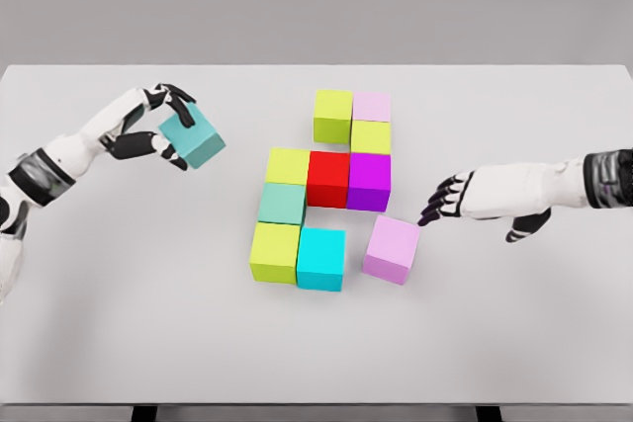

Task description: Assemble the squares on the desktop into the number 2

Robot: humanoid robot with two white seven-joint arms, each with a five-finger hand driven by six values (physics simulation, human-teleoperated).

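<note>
Cubes sat clustered mid-table [119,343]: lime [333,115] and pale pink [372,106] at 12 o'clock, a red one [327,178] in the center, cyan [321,258] at 6. Left hand [158,126] was way out at 9 o'clock, fingers clamped on a teal cube [194,137]. Right hand [457,201] hung at 3 o'clock, fingers spread and holding nothing, tips just beside a tilted pink cube [392,249] at 5.

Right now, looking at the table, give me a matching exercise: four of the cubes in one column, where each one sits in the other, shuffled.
Cubes:
1. teal cube
2. red cube
3. cyan cube
4. large pink cube

Places:
A. bottom row, beside a yellow-green cube
B. held in the left robot hand
C. just below the right robot hand's fingertips
D. middle row, between yellow-green and purple

Pairs: 1-B, 2-D, 3-A, 4-C
</note>
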